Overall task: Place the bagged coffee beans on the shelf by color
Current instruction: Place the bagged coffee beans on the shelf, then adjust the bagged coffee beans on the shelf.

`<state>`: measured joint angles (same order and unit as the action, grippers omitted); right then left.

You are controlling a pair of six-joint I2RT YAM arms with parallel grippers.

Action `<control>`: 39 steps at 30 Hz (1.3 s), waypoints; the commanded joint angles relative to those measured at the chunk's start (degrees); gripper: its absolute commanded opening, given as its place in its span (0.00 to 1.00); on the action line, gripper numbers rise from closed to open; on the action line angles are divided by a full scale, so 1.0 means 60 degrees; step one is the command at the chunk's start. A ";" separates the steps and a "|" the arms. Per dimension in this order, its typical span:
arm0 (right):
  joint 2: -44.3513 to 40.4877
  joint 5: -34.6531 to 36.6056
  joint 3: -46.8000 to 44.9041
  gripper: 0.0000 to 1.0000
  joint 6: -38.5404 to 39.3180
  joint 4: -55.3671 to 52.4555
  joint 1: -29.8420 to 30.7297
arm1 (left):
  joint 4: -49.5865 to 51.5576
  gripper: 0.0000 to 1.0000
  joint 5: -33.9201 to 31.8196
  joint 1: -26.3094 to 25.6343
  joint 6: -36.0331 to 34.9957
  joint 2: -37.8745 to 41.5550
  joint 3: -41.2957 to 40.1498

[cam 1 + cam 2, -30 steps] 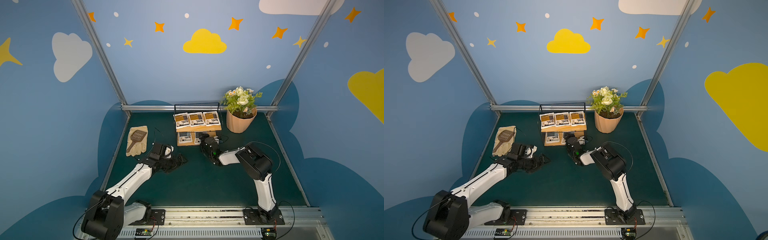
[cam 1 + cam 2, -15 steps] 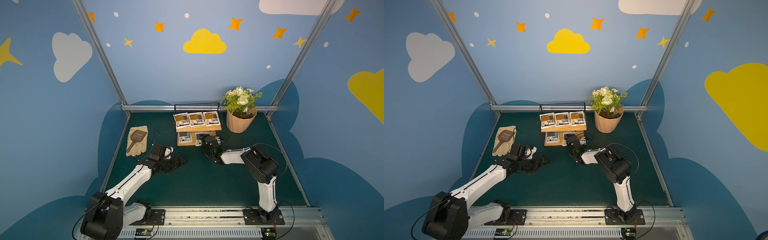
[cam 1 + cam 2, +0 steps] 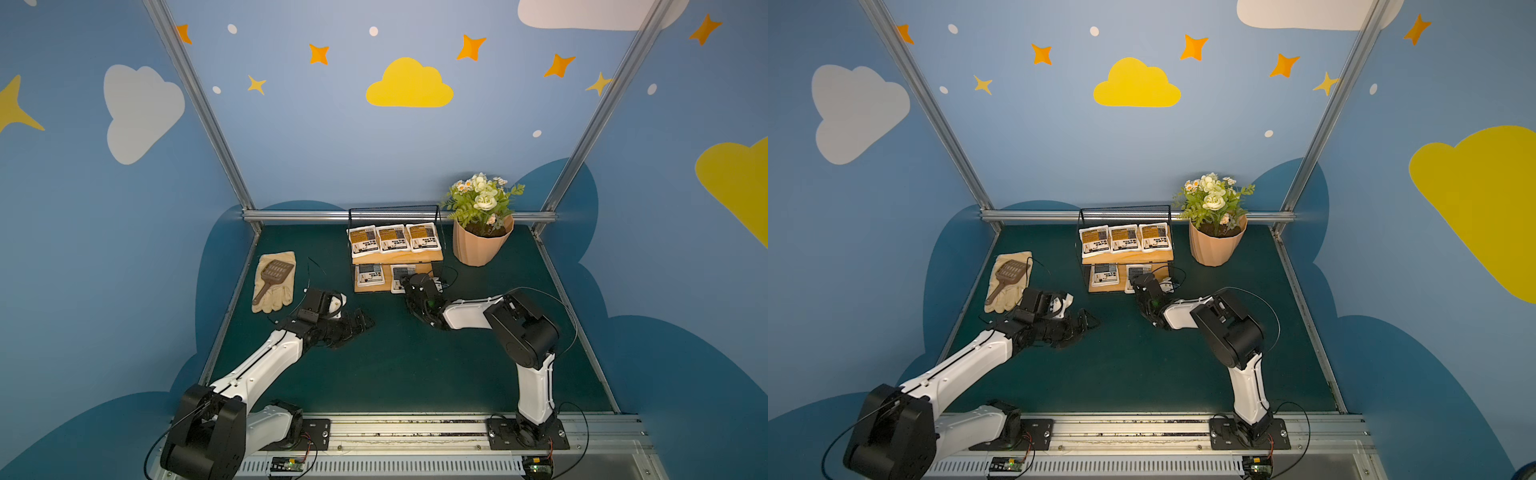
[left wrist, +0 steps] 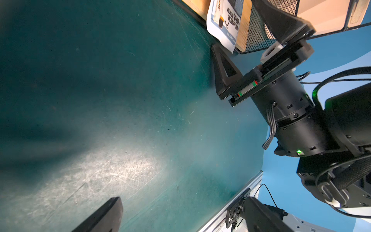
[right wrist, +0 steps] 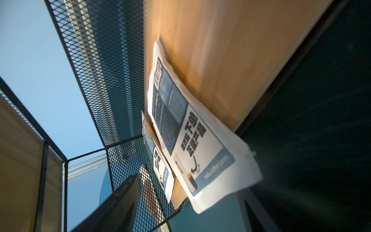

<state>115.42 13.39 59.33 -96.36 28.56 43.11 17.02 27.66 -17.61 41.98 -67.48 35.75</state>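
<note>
The shelf (image 3: 395, 215) (image 3: 1125, 215) stands at the back of the green mat. Three yellow-brown bagged coffee beans (image 3: 392, 239) (image 3: 1123, 239) lie side by side on its upper board. Two grey-blue ones sit on the lower board, the left one (image 3: 370, 274) (image 3: 1105, 274) in full view. The right one (image 5: 200, 144) (image 4: 224, 20) overhangs the board's front edge. My right gripper (image 3: 411, 283) (image 5: 186, 207) is open, with one finger above and one below that overhanging edge. Out on the mat, my left gripper (image 3: 357, 324) (image 4: 181, 202) is open and holds nothing.
A terracotta flower pot (image 3: 478, 249) stands right of the shelf. A cream glove (image 3: 276, 293) with a brown scoop (image 3: 272, 274) on it lies at the left edge. Metal posts frame the back corners, and a rail runs along the front.
The right arm's elbow has swung to the right while its gripper stayed at the lower board. The left arm has not moved.
</note>
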 commanded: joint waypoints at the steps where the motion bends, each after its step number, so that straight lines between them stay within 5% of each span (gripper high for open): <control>1: -0.0205 -0.0470 -0.0264 0.80 0.0192 -0.0189 0.0061 | -0.0085 1.00 0.0109 0.0036 -0.0005 0.0149 -0.0186; 39: 0.1095 0.0074 0.1122 0.76 0.0425 0.1056 -0.0271 | -0.0196 1.00 0.0198 0.0046 -0.0005 0.0035 -0.0267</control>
<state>121.19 12.27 66.43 -94.65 34.46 41.71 15.73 28.32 -17.63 42.04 -68.23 34.81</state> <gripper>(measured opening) 0.757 0.998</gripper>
